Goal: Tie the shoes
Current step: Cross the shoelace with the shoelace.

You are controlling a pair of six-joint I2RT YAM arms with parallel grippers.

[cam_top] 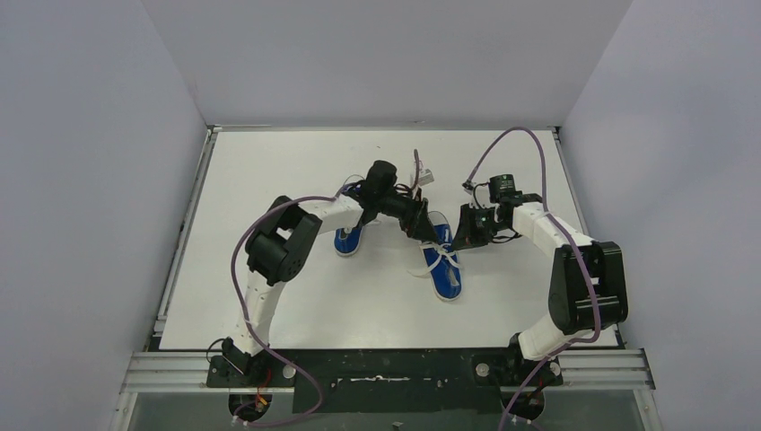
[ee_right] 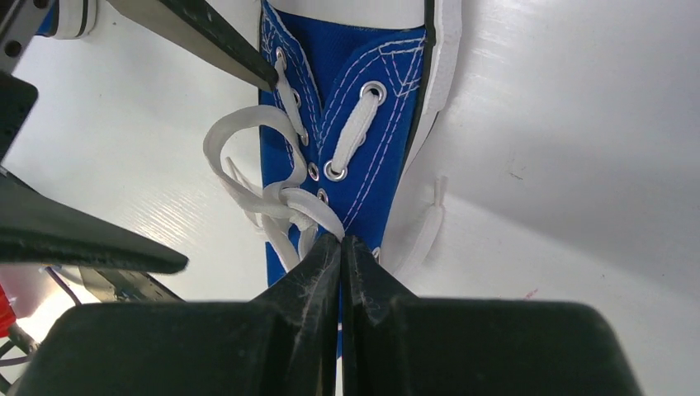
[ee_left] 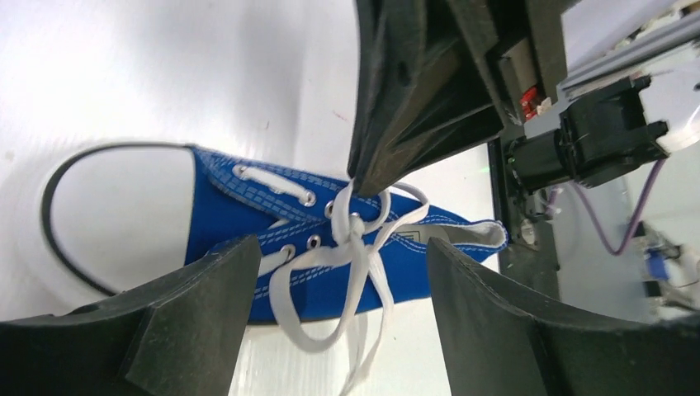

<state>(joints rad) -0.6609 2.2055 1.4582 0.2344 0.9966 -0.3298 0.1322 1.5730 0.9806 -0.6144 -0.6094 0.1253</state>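
Observation:
One blue sneaker [cam_top: 446, 274] lies mid-table, toe toward the far edge; it also shows in the left wrist view [ee_left: 248, 216] and the right wrist view [ee_right: 388, 124]. Its white laces [ee_left: 351, 264] form a knot with loose loops [ee_right: 239, 132]. My right gripper [cam_top: 463, 237] [ee_right: 341, 241] is shut on a lace loop at the knot. My left gripper [cam_top: 424, 226] [ee_left: 342, 247] is open just above the same shoe, its fingers [ee_left: 190, 322] either side of the laces. The second blue sneaker [cam_top: 347, 241] lies to the left, partly hidden under my left arm.
The white table [cam_top: 269, 296] is walled by grey panels on the left, back and right. A metal rail [cam_top: 161, 370] runs along the near edge by the arm bases. Purple cables [cam_top: 529, 135] loop off both arms.

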